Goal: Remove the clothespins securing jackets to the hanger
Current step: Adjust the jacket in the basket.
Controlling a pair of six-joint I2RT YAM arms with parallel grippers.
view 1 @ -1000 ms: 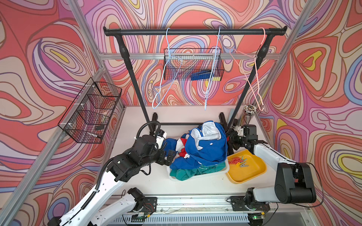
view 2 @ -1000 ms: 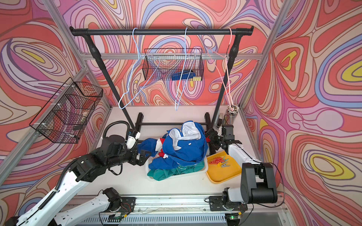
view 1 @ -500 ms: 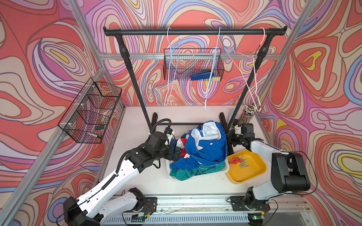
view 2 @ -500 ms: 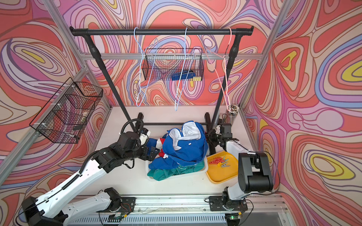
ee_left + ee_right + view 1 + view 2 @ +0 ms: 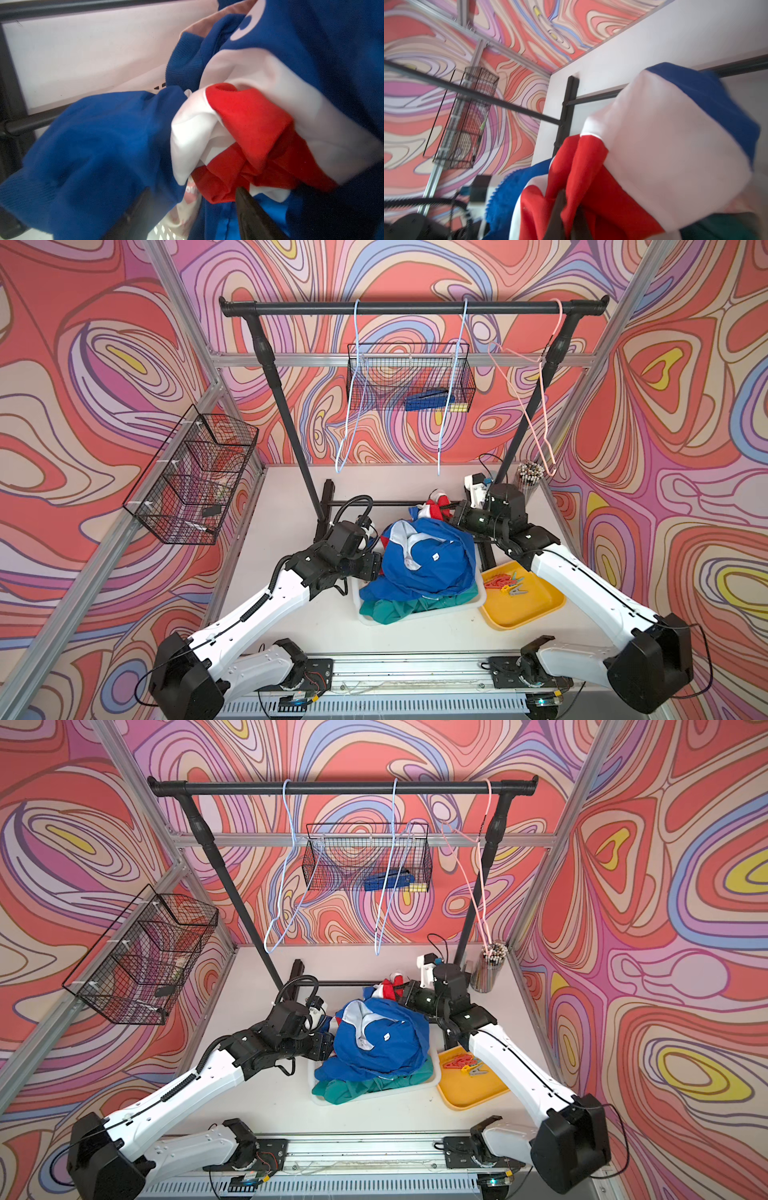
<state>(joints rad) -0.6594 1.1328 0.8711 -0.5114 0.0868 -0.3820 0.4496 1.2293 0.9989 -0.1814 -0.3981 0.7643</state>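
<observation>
One jacket (image 5: 432,560) pinched by right fingers (image 5: 557,214)

Ahead of left gripper (image 5: 376,566): jackets (image 5: 432,568) heap, blocking.
Left of left gripper: open table (image 5: 286,497).
Beside right gripper (image 5: 450,510): rack leg (image 5: 509,456), close.

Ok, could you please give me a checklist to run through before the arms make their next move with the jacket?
1. Hangers bare of jackets: ok.
2. Clothespins lying in the yellow tray: ok.
3. Right gripper shut on red cloth of the blue-red-white jacket: ok.
4. Left gripper holding that jacket: cannot tell; its fingers stand either side of bunched cloth.
5. No clothespin hidden in that jacket's folds: cannot tell.
</observation>
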